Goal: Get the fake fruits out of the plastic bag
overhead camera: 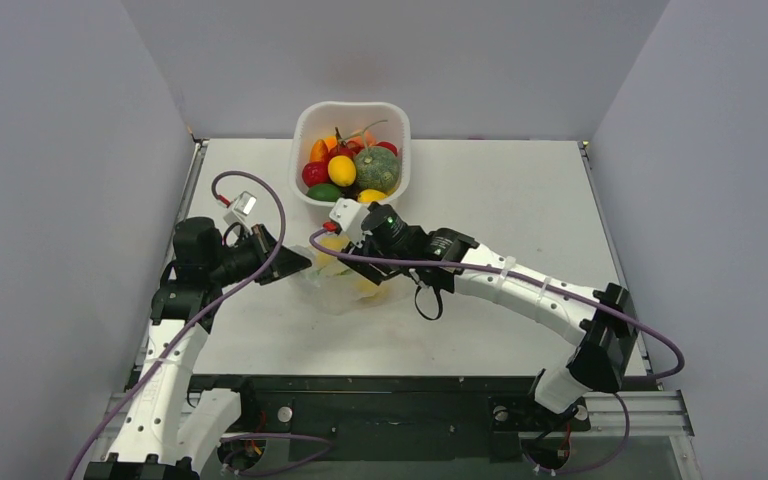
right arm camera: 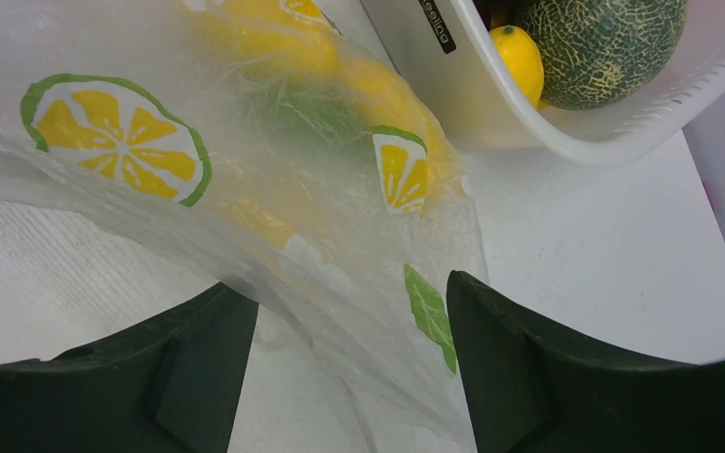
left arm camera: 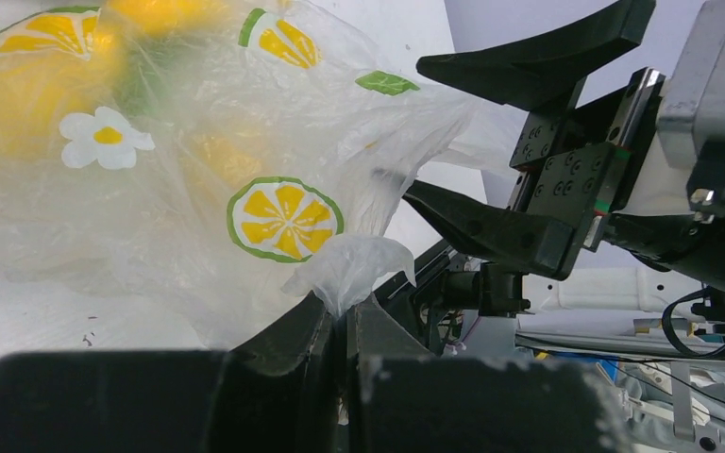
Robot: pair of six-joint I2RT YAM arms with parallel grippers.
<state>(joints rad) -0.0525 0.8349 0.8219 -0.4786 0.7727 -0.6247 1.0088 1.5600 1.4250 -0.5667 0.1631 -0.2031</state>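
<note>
White desk (overhead camera: pixel 520 200), pale grey walls on three sides. Both arms reach in from the near edge toward the middle.

White rigid tub (overhead camera: pixel 400 125) at the far edge, centre. Dark lettering on its rim in the right wrist view. Contents: green netted melon (overhead camera: pixel 377 168), lemon (overhead camera: pixel 341 170), red round fruit (overhead camera: pixel 314 173), a dark green piece at the front, some orange ones behind.

Plastic bag (overhead camera: pixel 345 285) lies on the desk just in front of the tub, between the two arms. Thin, clear, crinkled. Printed with green-rimmed lemon slices, a white daisy and green leaves.

Fake fruits (right arm camera: pixel 274 38) are inside the bag: several yellow shapes show through the film, bunched toward the tub end. A green blur (right arm camera: pixel 293 118) sits among them, possibly the grape bunch; the film is too cloudy to be sure.

Left gripper (left arm camera: pixel 345 316): fingers pressed together on a twisted tuft of the bag's film, pinching it at the bag's left side. Film rises from the pinch into the body of the bag.

Right gripper (right arm camera: pixel 345 288): fingers spread wide, one on each side of a stretched sheet of the bag. The film runs through the gap, and neither finger is clamped on it. In the left wrist view its two black fingers stand one above the other, with the bag's edge reaching in between them.
</note>
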